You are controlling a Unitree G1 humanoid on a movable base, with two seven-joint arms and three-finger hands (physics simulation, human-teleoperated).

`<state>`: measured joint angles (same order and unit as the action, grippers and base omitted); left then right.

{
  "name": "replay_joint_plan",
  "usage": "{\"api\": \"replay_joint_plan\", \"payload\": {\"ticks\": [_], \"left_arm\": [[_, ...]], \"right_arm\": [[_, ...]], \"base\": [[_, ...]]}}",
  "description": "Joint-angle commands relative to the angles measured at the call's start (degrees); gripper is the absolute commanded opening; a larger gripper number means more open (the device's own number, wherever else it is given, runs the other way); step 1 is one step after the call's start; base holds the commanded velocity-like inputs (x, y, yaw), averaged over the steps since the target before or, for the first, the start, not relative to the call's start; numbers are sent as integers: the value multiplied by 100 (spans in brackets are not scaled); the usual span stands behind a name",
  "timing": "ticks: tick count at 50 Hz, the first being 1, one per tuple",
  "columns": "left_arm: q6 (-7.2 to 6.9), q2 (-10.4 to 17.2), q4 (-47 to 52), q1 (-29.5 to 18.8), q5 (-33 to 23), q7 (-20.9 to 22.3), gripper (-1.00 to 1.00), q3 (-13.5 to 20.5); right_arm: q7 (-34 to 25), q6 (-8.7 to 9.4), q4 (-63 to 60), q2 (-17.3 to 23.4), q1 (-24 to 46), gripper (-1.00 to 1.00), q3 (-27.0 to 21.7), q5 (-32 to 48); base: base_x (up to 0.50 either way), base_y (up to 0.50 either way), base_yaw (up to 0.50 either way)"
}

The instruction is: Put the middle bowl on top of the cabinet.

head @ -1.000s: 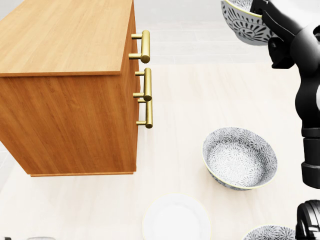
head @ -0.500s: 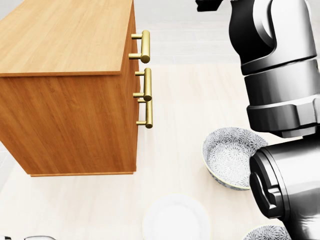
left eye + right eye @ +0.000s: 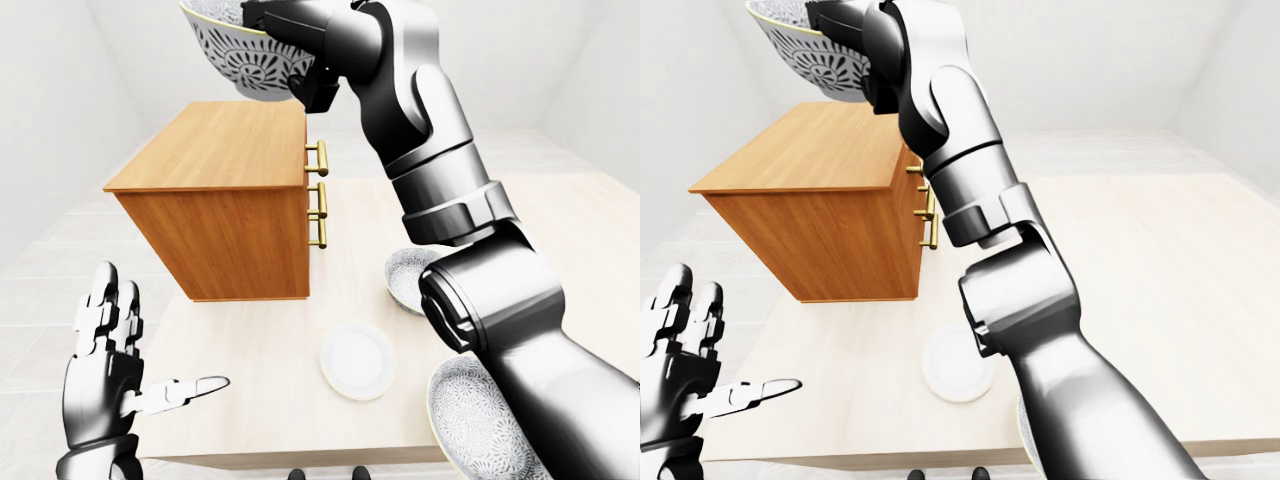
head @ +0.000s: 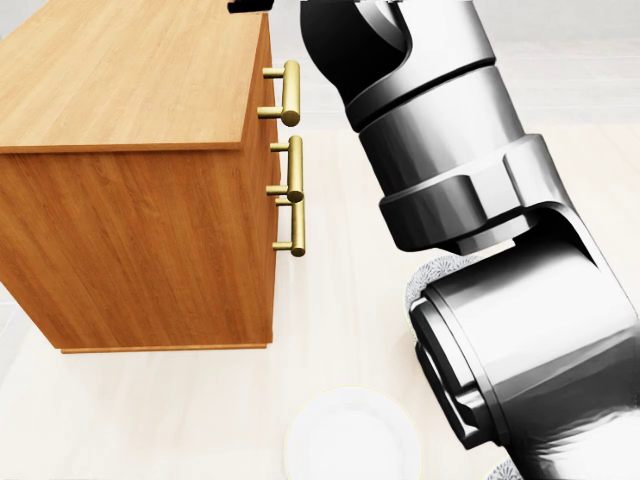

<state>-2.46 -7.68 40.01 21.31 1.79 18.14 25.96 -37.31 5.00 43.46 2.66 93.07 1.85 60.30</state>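
Observation:
The patterned grey-and-white middle bowl hangs high in the left-eye view, over the wooden cabinet, well clear of its top. My right hand is shut on the bowl's rim. The right arm stretches up across the right side of all views. In the head view the bowl is out of frame, and the cabinet, the arm and the dishes on the table show. My left hand is at the lower left, open and empty, fingers spread and thumb pointing right.
Brass handles stick out of the cabinet's right face. On the light table lie a white plate, a patterned bowl partly behind my arm, and another patterned bowl at the bottom edge.
My right arm has swung left with the bowl, from the head view's top right to over the cabinet. The arm now hides most of the bowl on the table.

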Motion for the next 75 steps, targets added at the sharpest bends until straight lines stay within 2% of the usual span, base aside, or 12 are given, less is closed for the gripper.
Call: {"api": "replay_joint_plan", "payload": {"ticks": [1,5,10,13,22,42,56,75], "left_arm": [[228,-122,42,182,100,133,100,192],[342,-161,-15,225,111,205,100,245],[421,-180,-90,236,174,290,100,366],[548,-229,-154,302,240,388,100,446],[744,-334,-209,415,431,646,100,742],[746,-661,-170,552,755,1208,100,1273],[746,-851,-70,519,748,1433,100,1440],[746,-838,-279,322,697,1491,100,1567]], "right_arm": [[623,0,536,-482,439,-100,42,-519],[800,0,760,-597,484,-100,79,-629],[1180,0,1217,-728,574,-100,43,-847],[1406,0,1446,-853,558,-100,90,-944],[1670,0,1710,-1029,533,-100,226,-1067],[1924,0,1791,-1233,309,-100,525,-758],[2162,0,1915,-1318,138,-100,747,-180],[2295,0,2089,-1373,-17,-100,658,337]], "base": [[0,0,0],[0,0,0],[0,0,0],[0,0,0],[0,0,0],[0,0,0],[0,0,0],[0,0,0]]}}
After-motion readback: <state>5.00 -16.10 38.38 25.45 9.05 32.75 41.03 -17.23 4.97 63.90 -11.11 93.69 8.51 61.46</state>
